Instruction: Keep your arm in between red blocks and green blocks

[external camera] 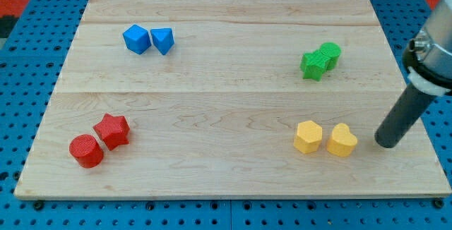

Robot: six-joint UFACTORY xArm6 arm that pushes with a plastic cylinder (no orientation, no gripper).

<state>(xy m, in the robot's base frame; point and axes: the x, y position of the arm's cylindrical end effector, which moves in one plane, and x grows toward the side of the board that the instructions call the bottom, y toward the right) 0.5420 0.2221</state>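
My tip (386,144) down on the wooden board (226,117), no gripper, holding nothing; just right of yellow heart (342,140), below green blocks (320,60), far from red star (112,130).

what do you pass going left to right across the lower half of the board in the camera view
red cylinder → red star → yellow hexagon → yellow heart → my tip, to the right of the yellow pair, nowhere near the red blocks.
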